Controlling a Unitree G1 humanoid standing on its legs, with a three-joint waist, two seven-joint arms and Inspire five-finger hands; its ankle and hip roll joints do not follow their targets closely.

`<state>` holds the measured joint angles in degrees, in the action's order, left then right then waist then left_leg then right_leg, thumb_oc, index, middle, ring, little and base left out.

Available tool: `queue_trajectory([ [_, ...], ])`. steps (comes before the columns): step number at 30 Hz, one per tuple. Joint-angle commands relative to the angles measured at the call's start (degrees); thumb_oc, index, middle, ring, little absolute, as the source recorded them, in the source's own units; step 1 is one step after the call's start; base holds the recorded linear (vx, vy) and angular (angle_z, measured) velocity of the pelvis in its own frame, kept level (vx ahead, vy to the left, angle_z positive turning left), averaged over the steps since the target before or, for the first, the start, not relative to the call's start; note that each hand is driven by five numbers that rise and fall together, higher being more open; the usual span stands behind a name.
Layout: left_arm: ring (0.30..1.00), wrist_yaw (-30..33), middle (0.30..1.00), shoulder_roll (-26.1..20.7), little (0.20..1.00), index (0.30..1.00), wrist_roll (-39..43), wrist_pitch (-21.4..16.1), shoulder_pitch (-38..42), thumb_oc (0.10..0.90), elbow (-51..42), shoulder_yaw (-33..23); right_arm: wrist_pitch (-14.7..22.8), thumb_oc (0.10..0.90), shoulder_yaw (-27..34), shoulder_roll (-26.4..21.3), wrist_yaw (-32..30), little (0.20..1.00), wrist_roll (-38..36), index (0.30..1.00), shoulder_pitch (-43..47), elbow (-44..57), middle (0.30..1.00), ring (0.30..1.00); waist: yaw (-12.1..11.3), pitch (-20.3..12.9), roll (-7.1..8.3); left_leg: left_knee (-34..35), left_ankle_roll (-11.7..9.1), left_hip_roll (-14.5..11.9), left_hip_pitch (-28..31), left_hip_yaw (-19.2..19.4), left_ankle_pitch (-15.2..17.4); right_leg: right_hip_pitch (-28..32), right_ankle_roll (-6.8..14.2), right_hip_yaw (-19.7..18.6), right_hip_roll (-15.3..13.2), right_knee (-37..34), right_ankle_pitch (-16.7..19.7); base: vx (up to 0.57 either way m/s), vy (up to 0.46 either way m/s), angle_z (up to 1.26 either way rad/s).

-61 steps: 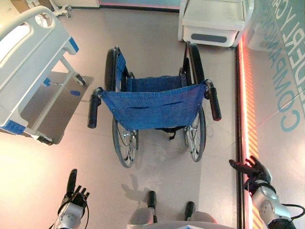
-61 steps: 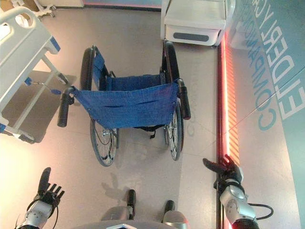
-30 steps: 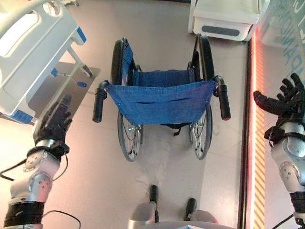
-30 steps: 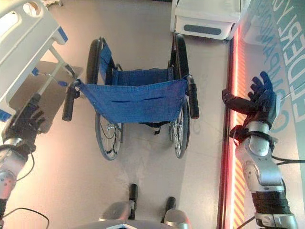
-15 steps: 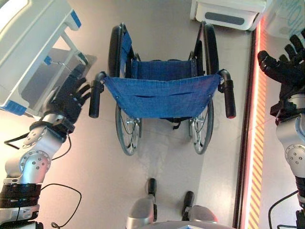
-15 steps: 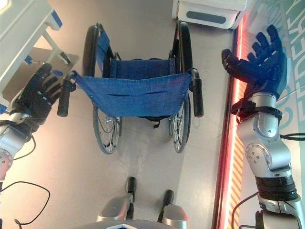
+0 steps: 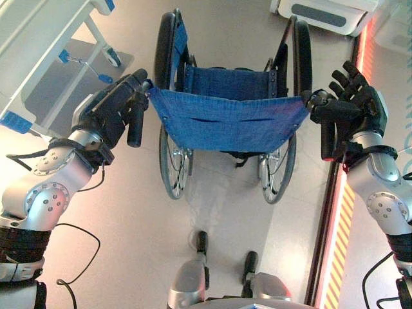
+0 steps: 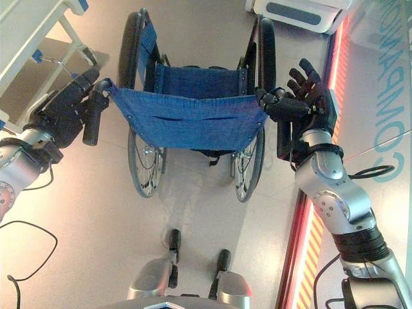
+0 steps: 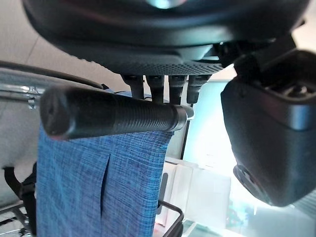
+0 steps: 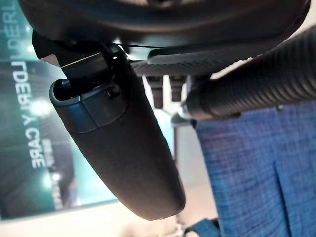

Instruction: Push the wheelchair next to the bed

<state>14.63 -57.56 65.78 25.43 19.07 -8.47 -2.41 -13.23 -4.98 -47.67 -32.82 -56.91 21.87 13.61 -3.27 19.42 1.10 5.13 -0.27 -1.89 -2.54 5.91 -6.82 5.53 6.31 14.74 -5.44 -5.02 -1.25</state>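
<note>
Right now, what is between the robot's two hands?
In the left eye view, the wheelchair's blue fabric backrest spans between the left hand and right hand, each at a black push handle.

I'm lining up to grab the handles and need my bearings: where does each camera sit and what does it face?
Left eye view: head, looking down at the wheelchair; both arms show.
Right eye view: same scene, shifted slightly.
Left wrist view: along the left robot hand at the left push handle.
Right wrist view: along the right robot hand at the right push handle.
All share the blue backrest.
</note>
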Motion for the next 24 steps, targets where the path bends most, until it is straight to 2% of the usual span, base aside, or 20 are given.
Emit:
queue_trajectory([
  [1, 0.900, -3.6, 0.900, -3.4, 0.900, 0.900, -5.0, -0.3, 5.0, 0.800, -3.9, 1.0, 1.4, 0.800, 0.9, -6.8, -0.9, 0.900, 1.2, 0.900, 6.9, 1.6, 0.900, 0.900, 1.1, -6.3, -0.51, -1.7, -3.5, -1.2, 2.6, 3.3, 4.2, -4.2, 2.2, -1.2, -3.0, 2.4, 3.5, 0.00, -0.004, -0.03],
  [6, 0.900, -4.8, 0.900, -6.5, 0.900, 0.900, -6.4, 0.7, 5.2, 0.800, -1.6, 0.0, -0.8, 0.800, 0.3, -9.2, -1.3, 0.900, 1.0, 0.900, 7.8, -0.3, 0.900, 0.900, 1.0, -6.1, -0.53, -1.5, -3.4, -1.2, 2.8, 3.5, 4.2, -4.1, 2.2, -1.1, -2.9, 2.3, 3.5, 0.00, -0.003, -0.02],
  [12, 0.900, -6.4, 0.900, -10.1, 0.900, 0.900, -6.3, -0.8, 5.7, 0.800, 1.2, -1.4, -1.9, 0.800, 0.6, -13.0, -3.2, 0.900, 8.9, 0.900, 9.0, -1.4, 0.900, 0.900, 1.0, -5.9, -0.72, -1.5, -3.5, -1.1, 2.7, 3.4, 4.2, -4.0, 2.3, -1.0, -3.0, 2.2, 3.5, 0.00, 0.000, 0.00],
  [17, 0.900, -7.0, 0.900, -11.8, 0.900, 0.900, -5.5, 0.0, 5.7, 0.800, 1.1, -3.1, -5.7, 0.800, 1.5, -16.9, -1.9, 0.900, 12.7, 0.900, 10.7, 0.7, 0.900, 0.900, 1.0, -5.6, -0.74, -1.5, -3.4, -0.9, 2.6, 3.4, 4.3, -4.2, 2.4, -1.2, -3.0, 2.4, 3.4, 0.00, 0.000, 0.00],
  [21, 0.900, -6.6, 0.900, -11.7, 0.900, 0.900, -4.8, -0.8, 5.4, 0.800, 1.1, -3.4, -7.1, 0.800, 1.1, -17.7, -1.3, 0.900, 12.9, 0.900, 11.1, 1.5, 0.900, 0.900, 1.2, -5.6, -0.76, -1.4, -3.4, -0.9, 2.7, 3.5, 4.3, -4.4, 2.5, -1.2, -3.0, 2.5, 3.4, 0.00, 0.000, 0.00],
  [24, 0.900, -5.6, 0.900, -11.3, 0.900, 0.900, -4.0, -0.9, 5.0, 0.800, 0.1, -3.8, -9.8, 0.800, 0.5, -17.3, 0.6, 0.900, 8.7, 0.900, 10.5, 2.6, 0.900, 0.900, 1.2, -5.5, -0.74, -1.4, -3.4, -0.8, 2.6, 3.7, 4.3, -4.5, 2.5, -1.1, -3.1, 2.5, 3.5, 0.00, 0.000, 0.00],
])
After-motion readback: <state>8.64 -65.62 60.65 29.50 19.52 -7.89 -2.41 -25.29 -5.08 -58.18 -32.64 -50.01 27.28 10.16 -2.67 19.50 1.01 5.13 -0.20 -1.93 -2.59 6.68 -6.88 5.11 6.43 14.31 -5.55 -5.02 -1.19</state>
